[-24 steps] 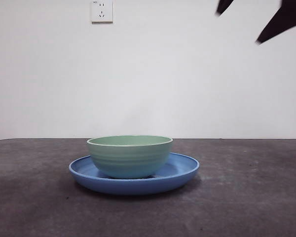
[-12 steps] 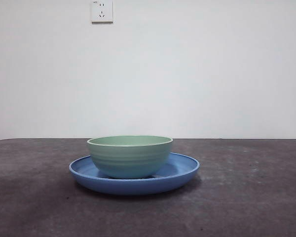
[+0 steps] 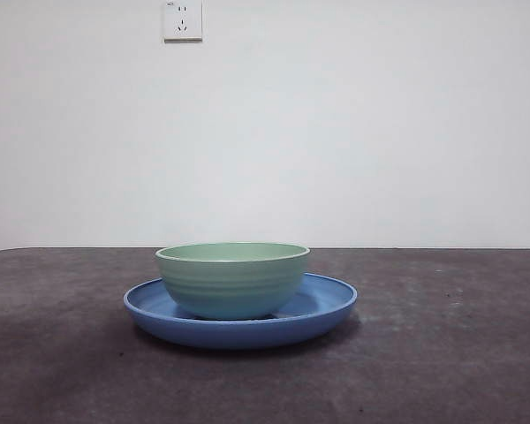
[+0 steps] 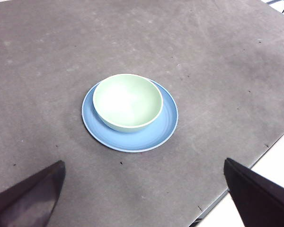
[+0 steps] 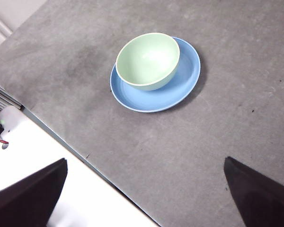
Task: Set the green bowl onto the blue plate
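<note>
The green bowl [image 3: 232,278] stands upright on the blue plate [image 3: 322,309], a little to the left of the plate's middle in the front view. Both show in the left wrist view, bowl [image 4: 127,101] on plate [image 4: 164,127], and in the right wrist view, bowl [image 5: 147,60] on plate [image 5: 180,82]. My left gripper [image 4: 142,198] is open, empty and held high, well away from the bowl. My right gripper [image 5: 146,198] is open, empty and high above the table, far from the bowl. Neither gripper shows in the front view.
The dark grey table [image 3: 442,353] carries only the plate and bowl. Its edge shows in the left wrist view [image 4: 246,175] and in the right wrist view [image 5: 61,139]. A white wall with a socket [image 3: 182,19] stands behind.
One second ago black jaw tips showed at the front view's top right corner; they left the view upward half a second ago. The bowl and plate have not moved.
</note>
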`<state>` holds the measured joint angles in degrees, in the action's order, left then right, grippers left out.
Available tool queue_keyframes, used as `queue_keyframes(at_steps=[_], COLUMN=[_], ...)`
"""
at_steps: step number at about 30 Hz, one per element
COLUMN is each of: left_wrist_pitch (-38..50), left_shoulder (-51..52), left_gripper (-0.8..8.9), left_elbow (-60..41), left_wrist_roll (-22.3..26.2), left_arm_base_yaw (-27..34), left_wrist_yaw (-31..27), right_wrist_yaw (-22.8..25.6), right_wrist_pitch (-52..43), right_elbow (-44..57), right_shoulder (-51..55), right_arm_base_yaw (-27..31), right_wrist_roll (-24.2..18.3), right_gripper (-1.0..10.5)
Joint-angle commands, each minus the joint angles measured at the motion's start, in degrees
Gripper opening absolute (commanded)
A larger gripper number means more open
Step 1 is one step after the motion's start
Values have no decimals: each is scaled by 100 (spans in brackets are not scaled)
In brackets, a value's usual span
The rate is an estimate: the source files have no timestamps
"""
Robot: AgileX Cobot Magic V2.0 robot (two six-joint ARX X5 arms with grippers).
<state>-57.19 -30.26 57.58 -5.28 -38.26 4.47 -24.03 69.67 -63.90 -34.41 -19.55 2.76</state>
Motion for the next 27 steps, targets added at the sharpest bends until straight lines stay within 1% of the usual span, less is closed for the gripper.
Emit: queue_keyframes(at_steps=[1, 6, 8, 9, 10, 11, 12, 13, 14, 16, 27], left_wrist_pitch=[63, 59, 57, 46, 31, 4, -28, -46, -48, -46, -39], left_shoulder=[-13, -13, -13, -13, -13, -13, -13, -13, -13, -13, -13], left_gripper=[592, 591, 586, 559, 445, 236, 35, 27, 50, 50, 50], left_elbow=[52, 52, 52, 52, 52, 55, 55, 55, 52, 55, 55], left_wrist_roll=[9, 7, 9, 7, -15, -39, -33, -31, -31, -31, -33], left_arm_base_yaw=[-22, -22, -22, -22, -22, -22, -22, -22, -22, -22, -22], left_wrist_yaw=[22, 22, 22, 22, 22, 24, 24, 22, 22, 22, 22], right_wrist_yaw=[-17, -15, -20, -24, -59, -74, -81, -105, -149, -208, -190], right_wrist_pitch=[-39, -61, -57, -55, -28, -20, -15, -22, -24, -31, -42], right_elbow=[-37, -37, -37, -37, -37, -37, -37, -37, -37, -37, -37], right_shoulder=[-17, -20, -20, -17, -17, -17, -17, -20, -20, -17, -17], right_arm_base_yaw=[-35, -35, -35, -35, -35, -35, -35, -35, -35, -35, -35], right_wrist_roll=[-39, -37, -33, -22, -24, -22, -22, -24, -28, -42, -44], right_gripper=[651, 637, 579, 512, 348, 127, -23, 29, 22, 21, 22])
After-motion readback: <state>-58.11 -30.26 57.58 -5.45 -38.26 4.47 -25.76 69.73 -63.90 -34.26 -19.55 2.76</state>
